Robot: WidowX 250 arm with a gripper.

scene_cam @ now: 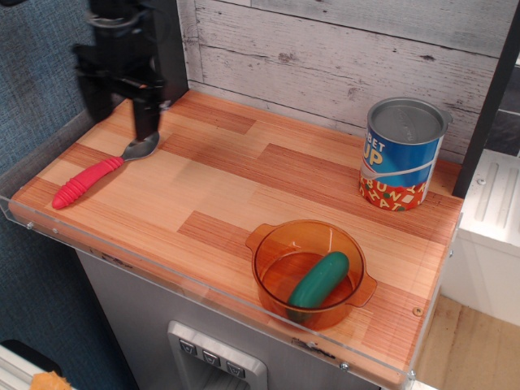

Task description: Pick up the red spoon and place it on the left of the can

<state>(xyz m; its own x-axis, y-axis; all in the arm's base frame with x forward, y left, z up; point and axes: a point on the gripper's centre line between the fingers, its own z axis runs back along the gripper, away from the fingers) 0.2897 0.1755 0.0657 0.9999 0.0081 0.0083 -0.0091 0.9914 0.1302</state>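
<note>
The red spoon (91, 179) lies flat near the table's left front edge, ribbed red-pink handle toward the front left, silver bowl toward the back right. The can (404, 153), with a grey top and a blue label with a red-orange lower band, stands upright at the back right. My black gripper (120, 116) hangs over the back left of the table, just above and behind the spoon's bowl. Its fingers are spread apart and hold nothing. One finger (147, 118) partly covers the spoon's bowl.
An orange transparent pot (310, 273) stands at the front right with a green cucumber-shaped toy (318, 279) in it. A clear plastic rim (203, 286) runs along the table's front and right edges. A grey plank wall (341, 49) stands behind the wooden table (244, 195).
</note>
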